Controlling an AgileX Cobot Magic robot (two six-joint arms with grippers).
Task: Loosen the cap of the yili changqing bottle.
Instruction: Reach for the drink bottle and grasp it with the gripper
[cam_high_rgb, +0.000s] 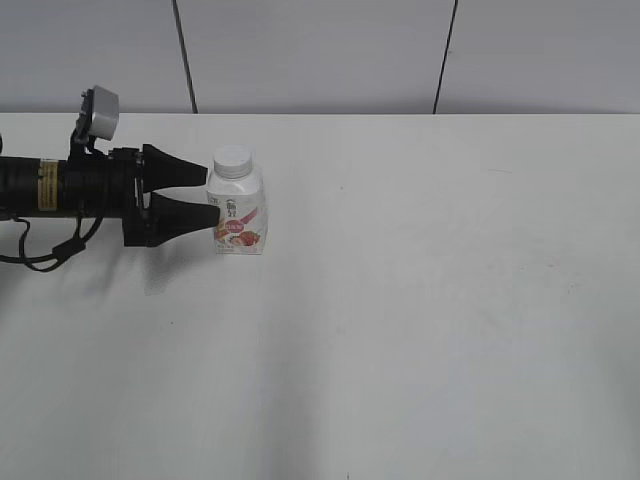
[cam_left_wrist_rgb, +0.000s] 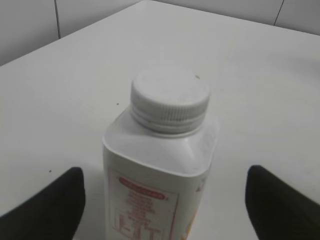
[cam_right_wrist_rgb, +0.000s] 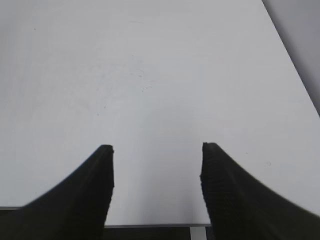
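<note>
Two tools to check: your left tool (cam_high_rgb: 212, 198) is spread wide, its fingers (cam_left_wrist_rgb: 47, 205) flanking the yili changqing bottle (cam_high_rgb: 238, 212) without touching it — the bottle stands upright on the surface (cam_high_rgb: 420, 300), cap (cam_left_wrist_rgb: 170, 99) still on. Your right tool (cam_right_wrist_rgb: 156, 187) sits open too, nothing between its fingers.

yili changqing bottle (cam_left_wrist_rgb: 160, 175) base cut off in left wrist view, label print blurred, unreadable
</note>
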